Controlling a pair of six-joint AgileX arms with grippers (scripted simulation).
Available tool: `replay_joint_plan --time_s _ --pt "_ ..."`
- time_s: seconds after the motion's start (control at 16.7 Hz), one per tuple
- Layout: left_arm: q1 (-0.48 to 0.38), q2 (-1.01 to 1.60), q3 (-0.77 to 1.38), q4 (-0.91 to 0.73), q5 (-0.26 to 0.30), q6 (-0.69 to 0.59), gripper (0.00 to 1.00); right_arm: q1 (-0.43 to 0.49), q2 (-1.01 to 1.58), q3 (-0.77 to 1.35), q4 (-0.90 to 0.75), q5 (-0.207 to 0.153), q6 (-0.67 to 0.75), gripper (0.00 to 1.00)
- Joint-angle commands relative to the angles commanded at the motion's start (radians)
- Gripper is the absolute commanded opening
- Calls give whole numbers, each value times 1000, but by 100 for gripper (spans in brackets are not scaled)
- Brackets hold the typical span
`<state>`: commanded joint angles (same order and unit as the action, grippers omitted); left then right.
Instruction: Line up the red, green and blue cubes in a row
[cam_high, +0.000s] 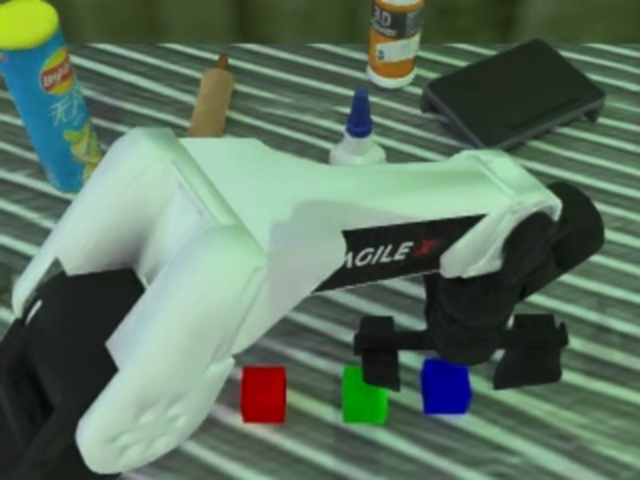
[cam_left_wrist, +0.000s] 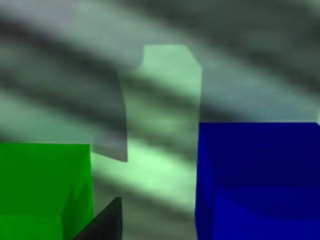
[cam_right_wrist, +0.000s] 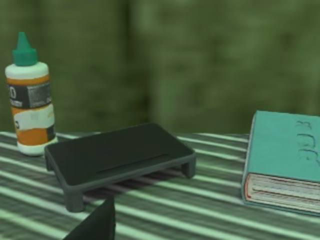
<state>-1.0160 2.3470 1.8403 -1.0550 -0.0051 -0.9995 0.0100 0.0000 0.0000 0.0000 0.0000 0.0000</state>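
Three cubes stand in a row near the table's front edge: the red cube (cam_high: 263, 393) on the left, the green cube (cam_high: 360, 400) in the middle and the blue cube (cam_high: 446, 388) on the right. My left arm reaches across the table, and its gripper (cam_high: 446, 376) hangs open over the blue cube with one dark finger on each side and a gap to each. In the left wrist view the green cube (cam_left_wrist: 45, 190) and blue cube (cam_left_wrist: 260, 180) sit close up, with one finger (cam_left_wrist: 106, 225) between them. The right arm is out of the top view; one of its fingers (cam_right_wrist: 97, 225) shows over bare table.
Along the back stand a blue chips can (cam_high: 45, 100), a brown wooden piece (cam_high: 212, 95), a white glue bottle (cam_high: 357, 135), an orange-and-white bottle (cam_high: 395, 40) and a black tray (cam_high: 512, 92). A teal book (cam_right_wrist: 285, 160) lies beside the tray.
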Motion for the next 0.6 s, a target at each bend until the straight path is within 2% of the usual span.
replay_joint_plan --time_s 0.6 --pt "17 -50 195 -244 -1 -3 100 0 0 0 0 0 0 100"
